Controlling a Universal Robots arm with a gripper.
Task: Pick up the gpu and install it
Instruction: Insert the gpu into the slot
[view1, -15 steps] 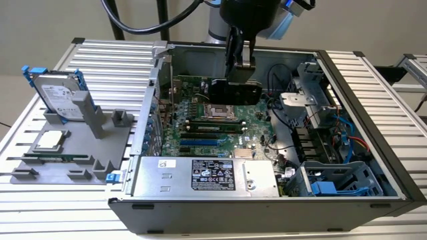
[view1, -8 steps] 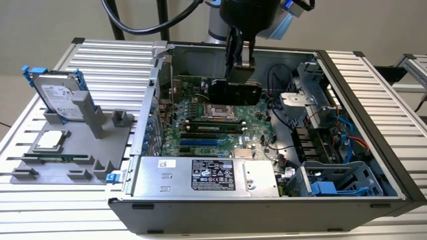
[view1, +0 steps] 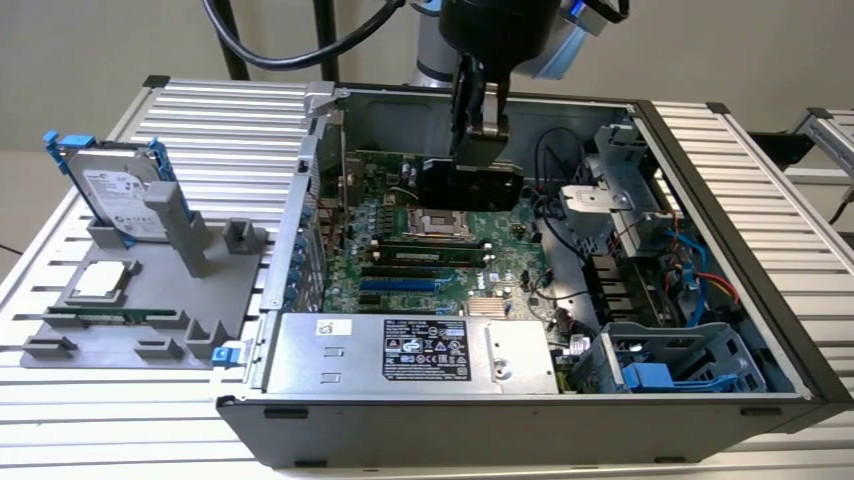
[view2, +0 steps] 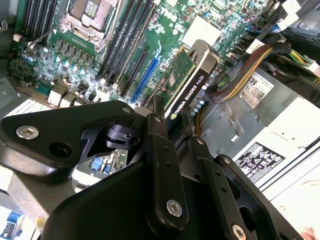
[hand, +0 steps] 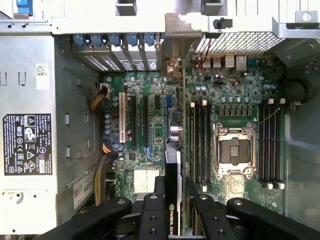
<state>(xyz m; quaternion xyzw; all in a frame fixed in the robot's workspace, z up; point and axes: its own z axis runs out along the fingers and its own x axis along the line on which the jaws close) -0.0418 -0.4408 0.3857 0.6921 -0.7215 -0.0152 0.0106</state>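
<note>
The gpu (view1: 467, 185) hangs upright inside the open computer case, just above the green motherboard (view1: 400, 265), with my gripper (view1: 478, 138) shut on its upper edge. In the second wrist view the gpu (view2: 192, 82) shows its black cooler side and a strip of green board, tilted over the blue expansion slot (view2: 145, 75); the gripper (view2: 179, 134) clamps it from both sides. In the first wrist view the gpu (hand: 172, 170) is seen edge-on between the fingers (hand: 152, 212), lined up along the expansion slots (hand: 145, 120) beside the memory slots (hand: 199, 145). Its lower edge is hidden.
A silver power supply (view1: 407, 350) fills the case's near side. Cables (view2: 240, 75) and a blue drive cage (view1: 667, 365) sit on the exterior view's right. Outside the case, a grey stand (view1: 134, 300) holds a blue-framed hard drive (view1: 120, 190), a processor (view1: 104, 283) and a memory stick (view1: 107, 318).
</note>
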